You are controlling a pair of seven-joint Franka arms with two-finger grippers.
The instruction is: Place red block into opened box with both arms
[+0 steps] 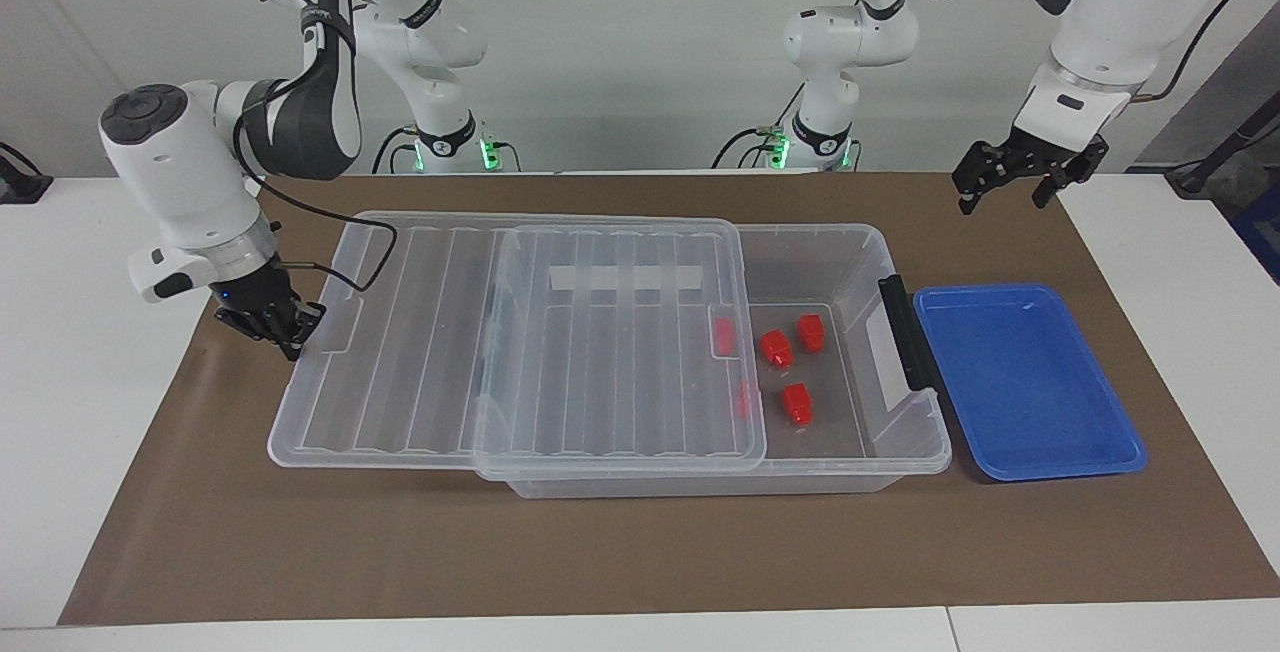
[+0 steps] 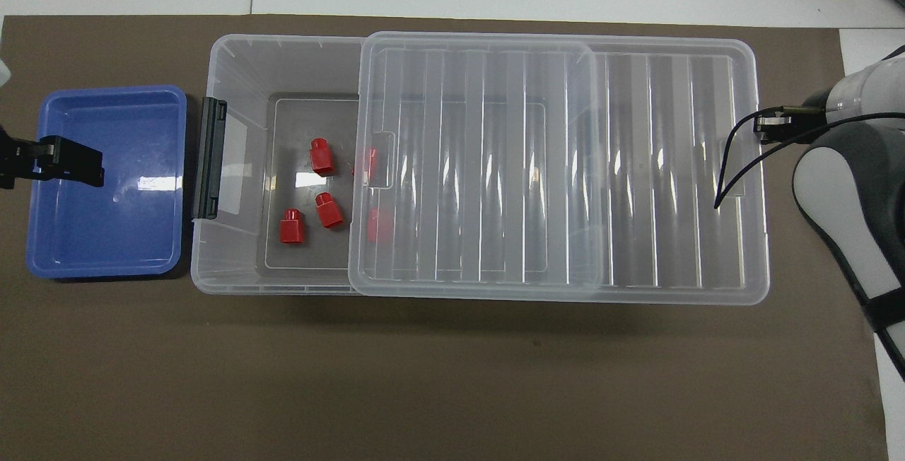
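Overhead view: red blocks [image 2: 322, 157] all sit in the box [image 2: 276, 65], three in the uncovered end by the black latch [image 2: 210, 158], two under the clear lid [image 2: 551, 164] that covers most of the opening. Blue tray [image 2: 106, 249] sits just beside the latch end. Right end effector [image 1: 290, 324] is clenched at the lid's overhanging edge. Left end effector [image 1: 1020, 177] hangs released above the brown mat [image 2: 424, 376] near the tray.

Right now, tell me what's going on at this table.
The right end effector, shut, presses the end of the clear lid, which lies slid partway across the box. Five red blocks lie inside, two under the lid. The left end effector hangs open above the mat by the blue tray.
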